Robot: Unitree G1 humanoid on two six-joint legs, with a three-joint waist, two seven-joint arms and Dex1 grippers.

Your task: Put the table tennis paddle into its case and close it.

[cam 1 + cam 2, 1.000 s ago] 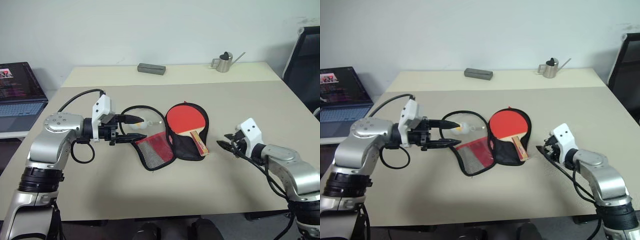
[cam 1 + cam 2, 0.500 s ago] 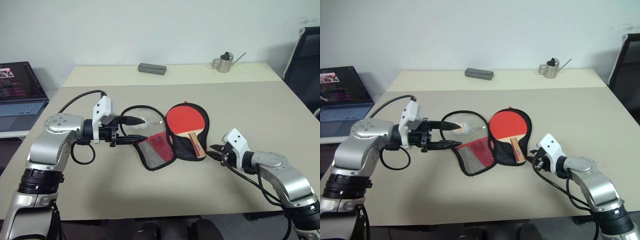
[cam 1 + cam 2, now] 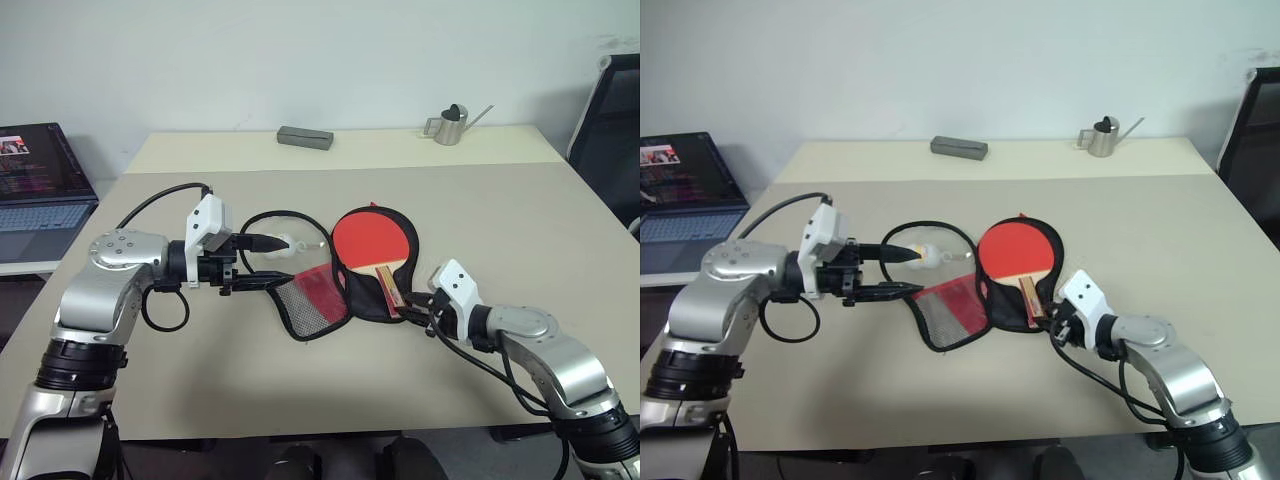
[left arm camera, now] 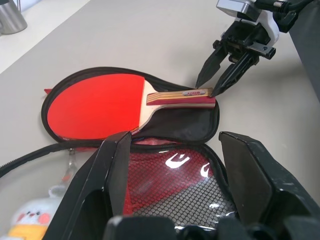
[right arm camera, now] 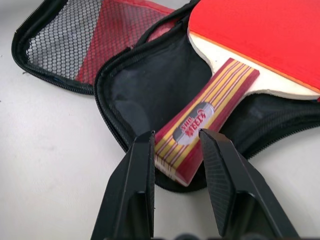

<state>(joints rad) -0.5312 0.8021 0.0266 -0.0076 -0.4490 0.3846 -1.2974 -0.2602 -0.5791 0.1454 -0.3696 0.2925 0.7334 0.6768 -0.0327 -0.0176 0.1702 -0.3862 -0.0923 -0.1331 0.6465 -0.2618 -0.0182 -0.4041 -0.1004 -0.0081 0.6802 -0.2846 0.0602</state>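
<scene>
The table tennis paddle (image 3: 372,243) is lying in the open case (image 3: 345,275) near the middle of the table (image 3: 500,210), its red blade on the black lining and its striped handle (image 5: 200,127) pointing toward the near right, the butt lying just within the case's zip edge. The paddle is likely light and stiff, with a grippy rubber face, so the wooden handle is the sensible place to take hold; the case is soft fabric and will probably flop unless one side is being pinned.

The right gripper (image 3: 412,300) is reaching in low from the near right, angled slightly downward, with its jaws apart and straddling the handle's butt (not visibly clamped on it). The left gripper (image 3: 262,262) is pointing rightward over the case's mesh flap (image 4: 185,185) beside the plush charm (image 3: 925,256), jaws standing apart with nothing clearly gripped between them.
</scene>
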